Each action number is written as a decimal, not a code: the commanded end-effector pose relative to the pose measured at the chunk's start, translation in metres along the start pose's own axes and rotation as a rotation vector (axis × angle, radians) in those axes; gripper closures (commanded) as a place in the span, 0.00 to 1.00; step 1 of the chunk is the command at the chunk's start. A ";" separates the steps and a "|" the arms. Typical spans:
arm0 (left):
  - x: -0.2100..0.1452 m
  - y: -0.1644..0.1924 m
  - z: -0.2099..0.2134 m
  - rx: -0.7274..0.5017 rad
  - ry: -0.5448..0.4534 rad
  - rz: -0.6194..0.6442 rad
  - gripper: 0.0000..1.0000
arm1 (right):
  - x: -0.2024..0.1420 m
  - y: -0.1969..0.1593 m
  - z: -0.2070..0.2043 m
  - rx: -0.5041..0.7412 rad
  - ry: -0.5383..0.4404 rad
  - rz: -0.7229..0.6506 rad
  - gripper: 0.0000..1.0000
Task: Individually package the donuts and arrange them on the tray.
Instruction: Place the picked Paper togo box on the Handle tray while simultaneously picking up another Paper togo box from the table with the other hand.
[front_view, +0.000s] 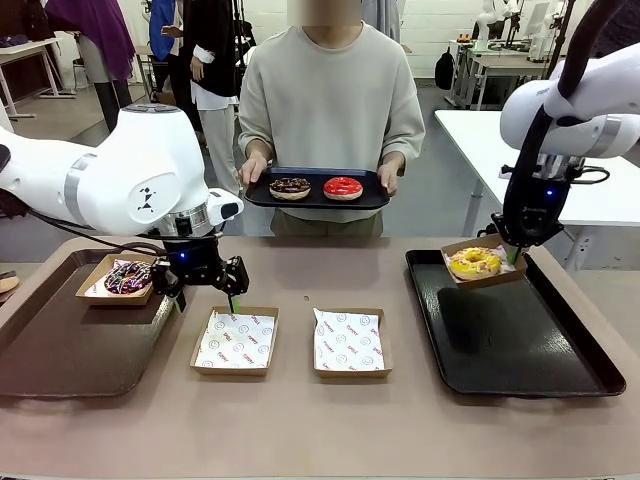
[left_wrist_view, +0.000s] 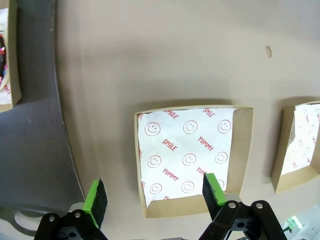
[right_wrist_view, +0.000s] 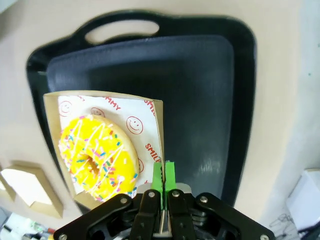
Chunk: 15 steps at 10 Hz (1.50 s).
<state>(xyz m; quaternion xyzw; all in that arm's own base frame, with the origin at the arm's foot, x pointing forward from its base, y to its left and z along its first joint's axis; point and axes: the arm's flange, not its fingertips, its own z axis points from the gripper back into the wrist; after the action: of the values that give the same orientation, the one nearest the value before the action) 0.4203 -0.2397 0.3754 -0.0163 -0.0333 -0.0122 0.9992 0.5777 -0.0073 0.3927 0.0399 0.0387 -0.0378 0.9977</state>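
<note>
— How's the light?
— Bright and even, from overhead. In the left wrist view a soft shadow lies along the upper edge of the box (left_wrist_view: 243, 145).
— Any glare?
— A dull sheen on the black tray (front_view: 520, 345), right of the front view. Both wrist views bow straight edges near the frame borders, and the right one's lower left corner is blurred.
</note>
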 end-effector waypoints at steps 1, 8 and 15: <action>-0.010 -0.007 -0.007 0.065 -0.034 0.047 0.00 | 0.012 -0.005 -0.013 0.059 -0.024 0.030 0.98; 0.003 0.007 -0.034 0.071 0.014 0.118 0.00 | 0.019 -0.003 -0.039 0.095 -0.002 0.031 0.98; 0.008 0.014 -0.052 0.028 0.059 0.073 0.00 | 0.021 0.001 -0.044 0.079 0.007 0.019 0.98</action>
<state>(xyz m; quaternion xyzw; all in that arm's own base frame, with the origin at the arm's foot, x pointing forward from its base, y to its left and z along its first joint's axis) 0.4282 -0.2268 0.3247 0.0067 -0.0029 0.0333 0.9994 0.5895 -0.0068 0.3490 0.0702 0.0425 -0.0292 0.9962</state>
